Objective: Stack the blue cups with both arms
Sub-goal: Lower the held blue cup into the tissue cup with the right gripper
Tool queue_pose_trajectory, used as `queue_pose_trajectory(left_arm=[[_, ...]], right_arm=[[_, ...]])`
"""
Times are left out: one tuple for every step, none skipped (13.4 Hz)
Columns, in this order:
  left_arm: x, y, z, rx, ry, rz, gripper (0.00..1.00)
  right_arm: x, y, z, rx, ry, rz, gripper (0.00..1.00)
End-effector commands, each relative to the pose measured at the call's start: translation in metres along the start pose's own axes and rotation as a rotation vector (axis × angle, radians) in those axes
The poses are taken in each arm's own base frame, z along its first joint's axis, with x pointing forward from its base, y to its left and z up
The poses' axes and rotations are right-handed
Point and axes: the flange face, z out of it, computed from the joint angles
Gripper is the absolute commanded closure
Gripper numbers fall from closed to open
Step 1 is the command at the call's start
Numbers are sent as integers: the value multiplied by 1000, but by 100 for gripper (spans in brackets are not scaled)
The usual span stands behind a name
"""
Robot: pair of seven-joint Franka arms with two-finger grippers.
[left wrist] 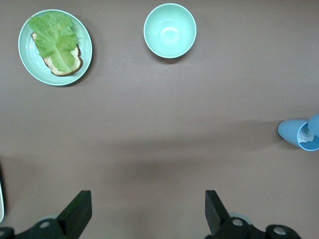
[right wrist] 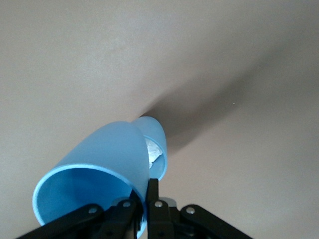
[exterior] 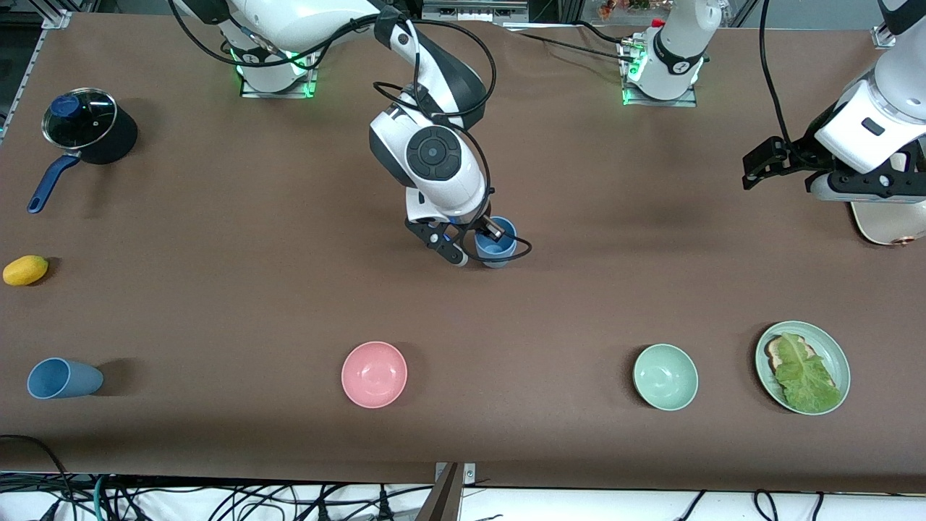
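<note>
**Right hand grips a sky-blue cup at mid-table**

The right hand [exterior: 474, 244] is clenched on the rim of the sky-blue cup [exterior: 496, 242], one finger inside the mouth, one outside (there seems to be a second cup [right wrist: 155, 144] just under it, with something white inside). The slate cup [exterior: 64, 378] lies on its side near the right arm's end of the table [exterior: 217, 304]. The left hand [left wrist: 148, 214] waits, fingers spread, holding nothing.

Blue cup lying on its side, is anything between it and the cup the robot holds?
Nothing visible. Bare table runs from the slate blue cup to the sky blue cup in the shut right gripper. The pink bowl sits nearer the front camera, off that path.
</note>
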Motion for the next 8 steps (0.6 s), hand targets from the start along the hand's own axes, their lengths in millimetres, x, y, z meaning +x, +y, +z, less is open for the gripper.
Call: queue_pose_trajectory(left_arm=[[-2, 2, -4, -17, -8, 27, 0], [-2, 2, -4, -17, -8, 27, 0], [-2, 2, -4, -17, -8, 27, 0], [-2, 2, -5, -18, -10, 27, 0], [-2, 0, -5, -19, -10, 26, 0], [-2, -2, -5, -19, -10, 24, 0], [-2, -3, -5, -19, -10, 23, 0], [-2, -3, -4, -19, -11, 23, 0]], right_arm=[[-7, -7, -2, 19, -35, 18, 100], [-7, -7, -2, 19, -38, 19, 100], [-7, -7, -2, 20, -39, 20, 100], [-8, -7, -4, 22, -43, 21, 100], [-8, -7, -4, 19, -45, 23, 100], [-9, -7, -2, 14, -46, 25, 100], [-10, -7, -2, 13, -46, 38, 100], [-11, -7, -1, 11, -46, 40, 100]])
